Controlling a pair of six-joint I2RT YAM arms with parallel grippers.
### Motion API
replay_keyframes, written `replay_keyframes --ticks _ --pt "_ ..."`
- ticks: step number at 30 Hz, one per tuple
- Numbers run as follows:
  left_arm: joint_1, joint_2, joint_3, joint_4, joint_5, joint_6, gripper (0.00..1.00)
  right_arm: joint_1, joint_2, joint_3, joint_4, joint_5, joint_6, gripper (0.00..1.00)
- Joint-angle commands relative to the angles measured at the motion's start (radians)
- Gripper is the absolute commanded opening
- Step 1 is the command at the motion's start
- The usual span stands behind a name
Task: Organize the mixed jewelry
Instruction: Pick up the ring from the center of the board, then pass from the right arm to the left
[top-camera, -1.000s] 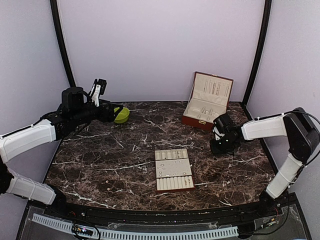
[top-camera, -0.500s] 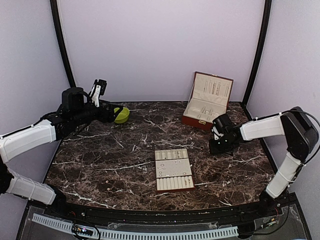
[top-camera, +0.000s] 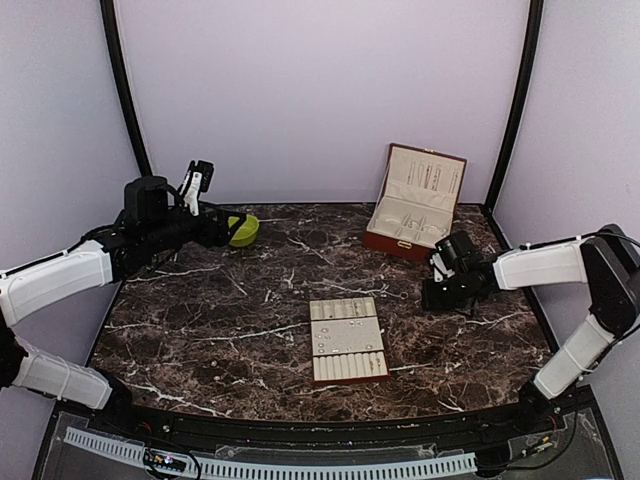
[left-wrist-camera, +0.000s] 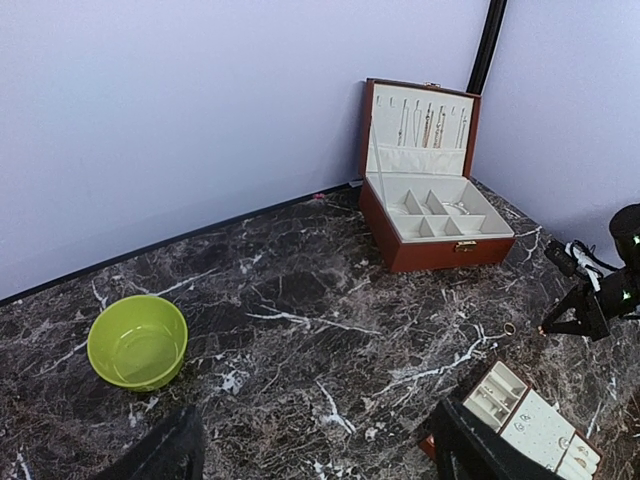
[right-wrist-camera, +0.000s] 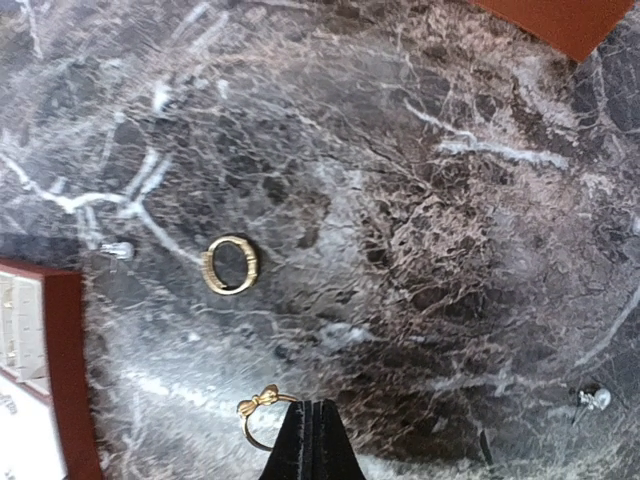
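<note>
My right claw (right-wrist-camera: 308, 440) is down at the marble table (right-wrist-camera: 450, 250). Its two fingers are pressed together into one dark wedge, and a bow-topped gold ring (right-wrist-camera: 258, 402) lies against one side of them with part of its hoop hidden behind them (whether the band is actually caught between the tips, I cannot tell). Just beyond it a wider gold band ring (right-wrist-camera: 231, 265) lies flat on the stone. A small pale stud (right-wrist-camera: 118, 250) sits beside that ring on the side of the slotted tray (right-wrist-camera: 70, 380), and a second stud (right-wrist-camera: 595, 398) sits well apart on the opposite side. Seen from above, the tray lies mid-table with a few tiny pieces in it, and this claw is to the right of it, in front of the open brown jewelry box (top-camera: 415, 205). My left claw (left-wrist-camera: 315, 435) hangs spread wide above the far left of the table, holding nothing, near the lime-green bowl (left-wrist-camera: 138, 342). Fine chains (left-wrist-camera: 425, 120) hang in the box's lid.
</note>
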Motion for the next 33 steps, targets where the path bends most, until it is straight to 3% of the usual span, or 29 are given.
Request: replay_keyframes --ticks 1,7,14,19,29,33 --pt "0.001 -0.031 -0.028 0.045 0.033 -0.012 0.80 -0.002 -0.074 -0.027 0.059 -0.050 0.045 0.00" --pt "-0.020 -0.025 -0.034 0.094 0.098 -0.080 0.76 0.005 -0.136 -0.061 0.125 -0.108 0.109 0.00" --pt "-0.179 0.029 -0.078 0.264 0.091 -0.305 0.76 0.108 -0.210 -0.090 0.277 -0.128 0.105 0.00" --pt "-0.242 0.145 -0.050 0.355 0.207 -0.476 0.75 0.194 -0.235 -0.104 0.356 -0.135 0.028 0.00" --pt "-0.312 0.354 0.049 0.363 0.431 -0.607 0.69 0.329 -0.257 -0.116 0.520 -0.134 -0.019 0.00" --pt "-0.334 0.413 0.045 0.498 0.511 -0.671 0.66 0.369 -0.249 -0.118 0.610 -0.136 0.001 0.00"
